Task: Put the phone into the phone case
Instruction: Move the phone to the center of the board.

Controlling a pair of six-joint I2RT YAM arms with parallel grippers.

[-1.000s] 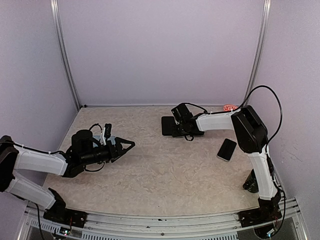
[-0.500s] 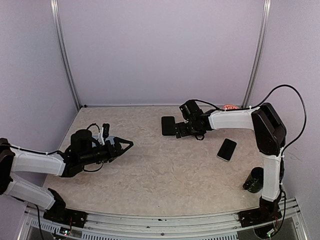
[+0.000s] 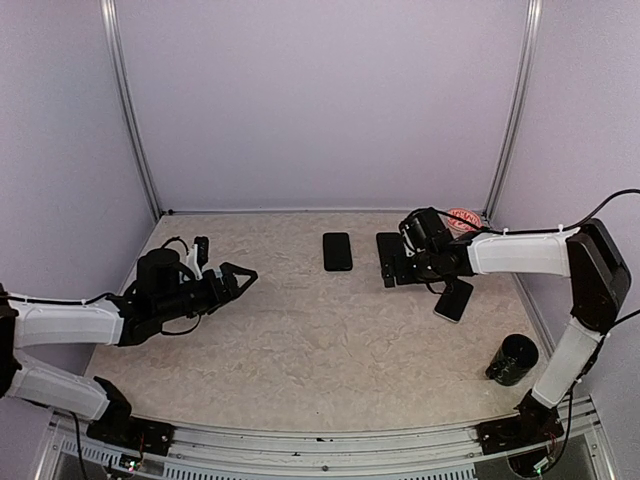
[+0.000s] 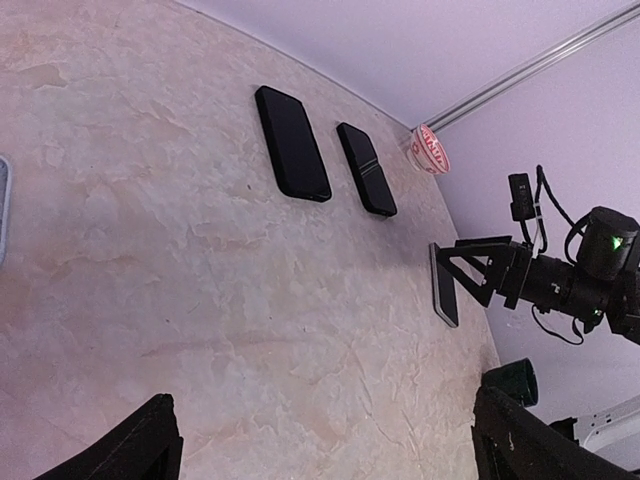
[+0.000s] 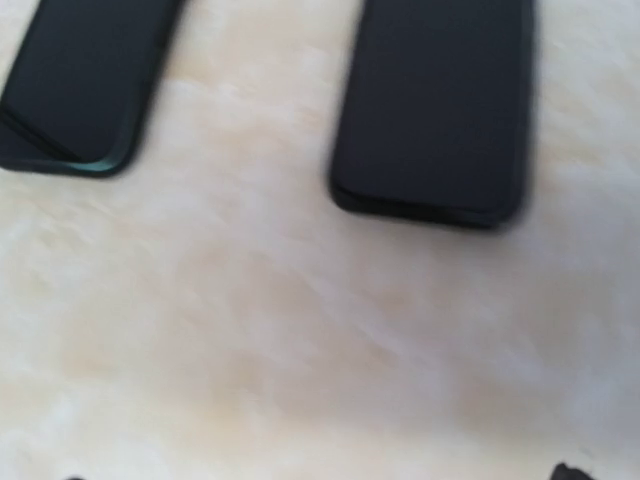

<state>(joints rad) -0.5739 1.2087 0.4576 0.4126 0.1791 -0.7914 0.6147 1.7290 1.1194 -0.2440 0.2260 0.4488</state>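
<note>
Three flat black slabs lie on the table, and I cannot tell which is the phone and which the phone case. One slab (image 3: 337, 251) (image 4: 292, 156) lies alone at the back centre. A second slab (image 3: 386, 243) (image 4: 366, 182) lies just right of it, beside my right gripper (image 3: 392, 272), which is open and holds nothing. In the right wrist view both slabs' near ends show, the left one (image 5: 80, 80) glossy-edged and the right one (image 5: 430, 110) matte. A third, pale-rimmed slab (image 3: 454, 298) (image 4: 443, 285) lies partly under the right arm. My left gripper (image 3: 240, 275) (image 4: 330, 450) hovers open at the left, empty.
A black cylinder (image 3: 512, 360) (image 4: 510, 380) stands near the right front. A red-and-white round object (image 3: 462, 215) (image 4: 432, 150) sits at the back right corner. Purple walls enclose the table on three sides.
My right gripper has opened and drawn back to the right, leaving the back-centre slab on the table and uncovering the second one. The left arm shifted slightly back.
</note>
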